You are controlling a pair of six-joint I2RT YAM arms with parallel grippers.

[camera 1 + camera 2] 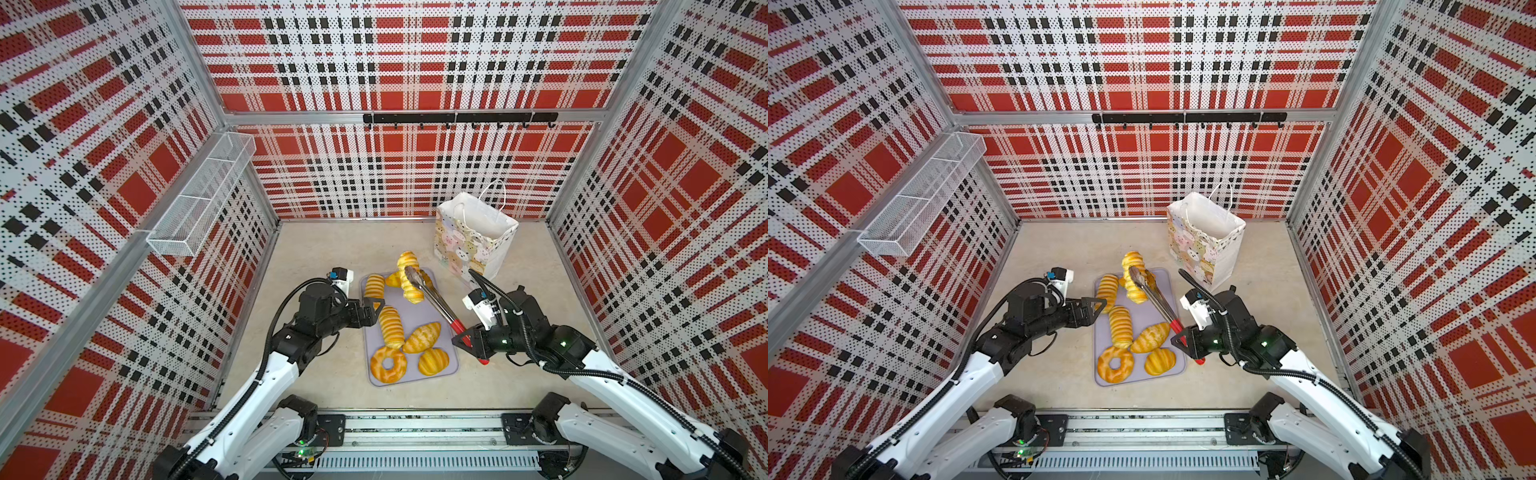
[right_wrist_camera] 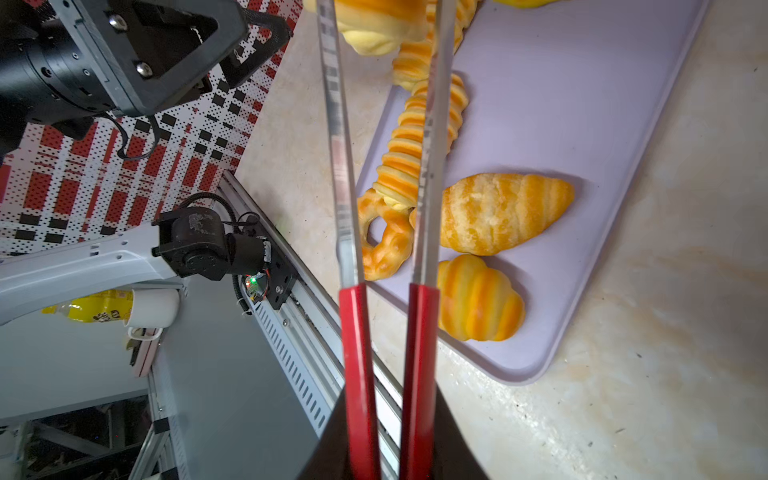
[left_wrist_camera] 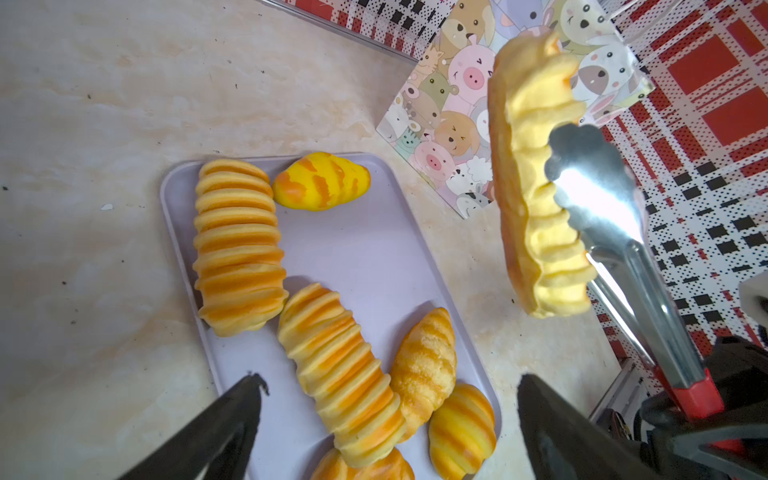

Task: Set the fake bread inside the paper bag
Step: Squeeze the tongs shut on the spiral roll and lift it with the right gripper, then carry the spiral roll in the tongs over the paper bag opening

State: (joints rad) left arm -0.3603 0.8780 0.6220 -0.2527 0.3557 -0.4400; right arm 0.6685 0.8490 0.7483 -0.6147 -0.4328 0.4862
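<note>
Our right hand (image 1: pixel 471 343) is pressed together on the red handles of metal tongs (image 1: pixel 436 303), and the tongs' scalloped tips pinch a long ridged roll (image 1: pixel 409 276) near its middle. The roll hangs lengthwise in the air over the far end of the lavender tray (image 3: pixel 365 257), short of the paper bag (image 1: pixel 471 243). Our left hand (image 1: pixel 371 309) is spread wide and empty, hovering at the tray's left edge just beside a second ridged roll (image 1: pixel 374 286).

The other fake bread we can count lies on the tray: that roll, a third ridged roll (image 1: pixel 390 327), a small striped piece (image 3: pixel 320 180), a speckled oval (image 1: pixel 422 337), a ring doughnut (image 1: pixel 388 364) and a round bun (image 1: pixel 433 361). The bag stands upright on the surface (image 1: pixel 332 249) beyond the tray's far right corner, mouth open; we cannot see its bottom.

We think the carry is where this can fail. The roll is glossy and looks soft, gripped at one narrow band, so it may pivot or slide out if the arm swings fast or our right hand eases and the tongs spring apart. Held this way, an end could catch the bag's rim. The bag looks light and nothing steadies it, so a push from roll or tongs could tip it over.
</note>
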